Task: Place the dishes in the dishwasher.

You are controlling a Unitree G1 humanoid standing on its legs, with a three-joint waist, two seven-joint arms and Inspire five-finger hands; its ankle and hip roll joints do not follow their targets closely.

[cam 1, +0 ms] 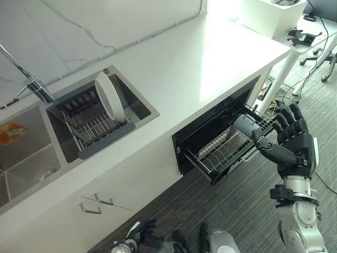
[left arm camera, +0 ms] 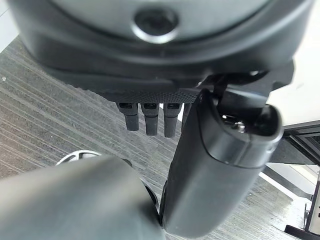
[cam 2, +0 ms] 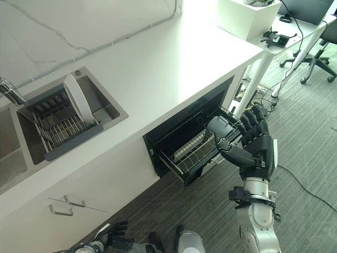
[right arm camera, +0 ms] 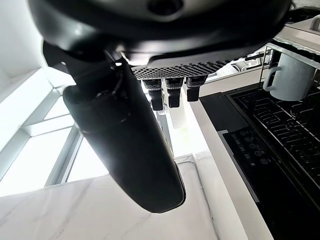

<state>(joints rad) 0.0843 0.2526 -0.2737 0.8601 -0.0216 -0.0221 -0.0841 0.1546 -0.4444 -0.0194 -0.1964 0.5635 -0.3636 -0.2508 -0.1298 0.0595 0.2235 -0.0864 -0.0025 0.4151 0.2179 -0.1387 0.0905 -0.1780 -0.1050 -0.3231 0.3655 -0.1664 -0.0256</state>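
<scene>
White plate (cam 1: 109,97) stands on edge in the drying rack (cam 1: 92,124) set in the sink (cam 1: 138,105), well apart from both hands. The dishwasher (cam 1: 210,132) under the white countertop (cam 1: 179,68) is open, its wire rack (cam 1: 221,153) pulled out. The right hand (cam 1: 295,139) hangs beside that rack, fingers spread wide and empty; the left hand (cam 1: 138,235) is low near the grey floor (cam 1: 247,211), fingers loosely straight. Risk: a plate on edge could slip from stiff fingers, or clip the counter edge on the way down. Desks and chairs stand beyond
</scene>
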